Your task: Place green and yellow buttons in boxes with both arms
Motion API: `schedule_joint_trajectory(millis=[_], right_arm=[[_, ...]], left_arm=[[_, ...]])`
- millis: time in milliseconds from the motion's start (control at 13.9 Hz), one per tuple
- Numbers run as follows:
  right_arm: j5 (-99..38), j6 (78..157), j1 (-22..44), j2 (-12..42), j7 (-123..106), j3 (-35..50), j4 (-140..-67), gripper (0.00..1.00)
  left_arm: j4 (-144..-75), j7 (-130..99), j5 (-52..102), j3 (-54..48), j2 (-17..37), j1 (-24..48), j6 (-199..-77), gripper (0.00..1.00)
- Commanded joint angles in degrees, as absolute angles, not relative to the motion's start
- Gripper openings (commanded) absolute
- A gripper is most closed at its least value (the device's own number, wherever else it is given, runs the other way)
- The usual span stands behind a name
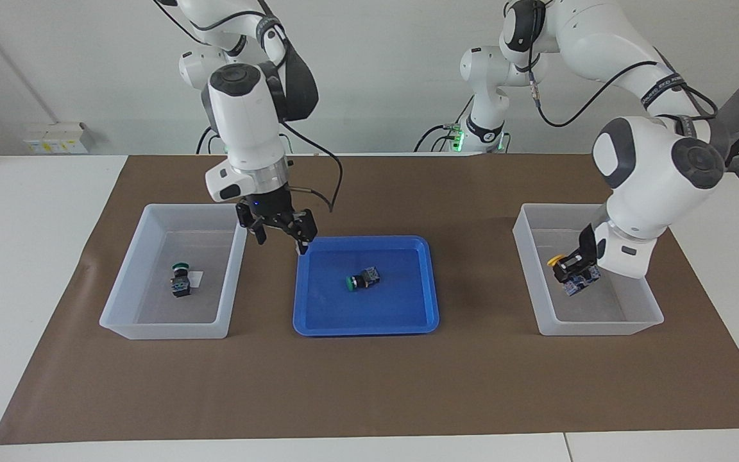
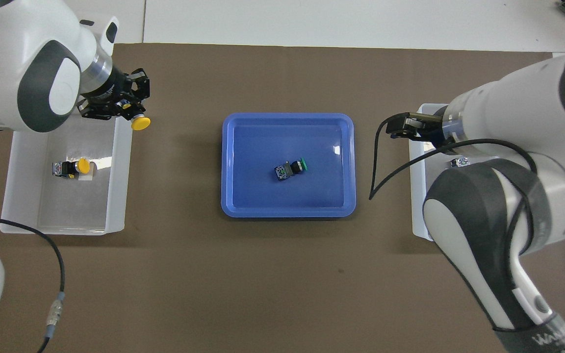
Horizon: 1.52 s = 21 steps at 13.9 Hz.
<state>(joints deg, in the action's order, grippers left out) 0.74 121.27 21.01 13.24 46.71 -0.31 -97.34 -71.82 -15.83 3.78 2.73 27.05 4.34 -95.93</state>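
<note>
My left gripper (image 1: 573,269) squeezes a yellow button (image 1: 568,274) over the box (image 1: 533,269) at my left arm's end, because yellow goes there. My right gripper (image 1: 283,240) hangs with jaws apart near the blue tray (image 1: 430,301), where a green button (image 1: 362,280) lies.

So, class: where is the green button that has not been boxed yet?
That green button lies on its side near the middle of the blue tray, between the two boxes, as both views show; the right tool hangs open near the tray's corner.

Blue tray (image 1: 430,301), brown mat (image 1: 369,385), translucent white boxes (image 1: 235,256).
</note>
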Motion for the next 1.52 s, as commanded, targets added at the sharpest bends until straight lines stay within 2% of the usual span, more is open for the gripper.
schedule_joint_trajectory(millis=[0,144,216,433,505,722,938,1155,1227,1299,1371,1443], right_arm=[[0.62,124.78,25.65,20.11,59.19,-0.35,-93.87,1.0],[-0.08,127.0,27.15,22.23,66.15,-0.26,-93.78,1.0],[-0.17,127.18,28.2,23.72,68.53,-0.26,-93.78,1.0],[-0.17,129.72,30.84,30.65,74.33,-0.26,-90.11,1.0],[-0.18,130.86,30.94,30.93,74.79,-0.26,-90.0,1.0],[-0.18,132.71,31.11,31.98,74.71,-0.18,-90.79,1.0],[0.0,133.5,32.25,32.7,74.53,-0.18,-92.98,1.0],[0.0,133.68,32.43,32.34,74.01,-0.09,-94.66,1.0],[-0.09,133.59,32.34,32.26,72.96,-0.09,-95.01,0.84],[-0.17,133.51,32.26,32.17,71.56,-0.09,-95.36,0.47],[-0.18,133.33,32.17,32.17,71.28,-0.09,-95.27,0.13],[-0.26,133.24,32.08,32.17,71.28,-0.09,-95.19,0.0]], left_arm=[[-76.45,-3.56,4.31,2.46,23.3,0.45,-95.88,0.0],[-80.75,1.73,4.22,2.64,21.54,-1.75,-97.55,0.0],[-85.21,4.28,4.13,2.64,19.97,-1.84,-100.6,0.0],[-104.96,5.27,4.04,2.64,12.94,-1.76,-116.66,0.0],[-109.12,5.27,4.04,2.64,11.35,-1.24,-120.2,0.0],[-114.24,5.36,4.04,2.55,9.67,-0.62,-122.6,0.0],[-121.27,4.75,4.04,2.55,9.32,2.1,-131.71,0.0],[-122.78,5.01,4.04,2.55,11.33,2.11,-136.22,0.0],[-122.78,5.18,4.04,2.64,12.03,1.94,-137.45,0.0],[-122.7,5.27,4.04,2.64,12.82,1.67,-138.85,0.0],[-122.7,5.36,4.04,2.64,13.62,1.41,-139.56,0.0],[-122.61,5.36,4.04,2.64,13.88,1.32,-140.09,0.0]])
